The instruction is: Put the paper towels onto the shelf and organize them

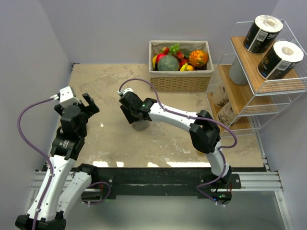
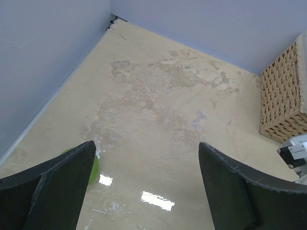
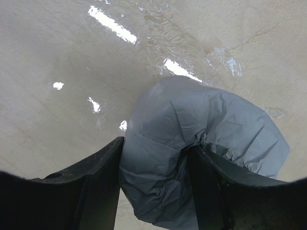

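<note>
Top external: glossy beige table [image 1: 110, 139], lavender walls [image 1: 120, 28] — right fingers [image 3: 86, 187] closing on a grey roll [image 1: 140, 126], left fingers [image 2: 53, 187] apart.

fingers [image 2: 53, 191] wide apart | wicker basket [image 2: 283, 96] far right | green object [image 2: 95, 168] beside one finger
</note>
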Robot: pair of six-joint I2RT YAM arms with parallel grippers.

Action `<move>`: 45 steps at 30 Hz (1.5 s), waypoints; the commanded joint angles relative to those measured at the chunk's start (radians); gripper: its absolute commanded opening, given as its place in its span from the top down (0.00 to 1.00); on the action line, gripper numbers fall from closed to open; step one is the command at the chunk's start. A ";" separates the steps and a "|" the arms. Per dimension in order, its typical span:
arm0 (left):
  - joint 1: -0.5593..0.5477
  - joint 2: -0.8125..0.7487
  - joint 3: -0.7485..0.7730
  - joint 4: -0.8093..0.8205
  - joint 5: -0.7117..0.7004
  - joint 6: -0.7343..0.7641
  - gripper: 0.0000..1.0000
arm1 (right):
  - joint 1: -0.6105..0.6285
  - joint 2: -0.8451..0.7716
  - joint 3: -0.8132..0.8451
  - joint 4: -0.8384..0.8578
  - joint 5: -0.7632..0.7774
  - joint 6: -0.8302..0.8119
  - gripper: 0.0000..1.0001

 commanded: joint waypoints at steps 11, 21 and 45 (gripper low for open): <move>-0.005 0.006 0.029 0.020 -0.022 -0.004 0.06 | 0.006 -0.059 -0.027 -0.003 0.102 -0.099 0.64; -0.005 0.002 0.029 0.020 -0.021 -0.004 0.06 | 0.006 -0.197 -0.004 -0.192 0.306 -0.235 0.66; -0.015 0.006 0.029 0.020 -0.018 -0.003 0.06 | -0.298 -0.614 0.067 -0.468 0.636 -0.465 0.64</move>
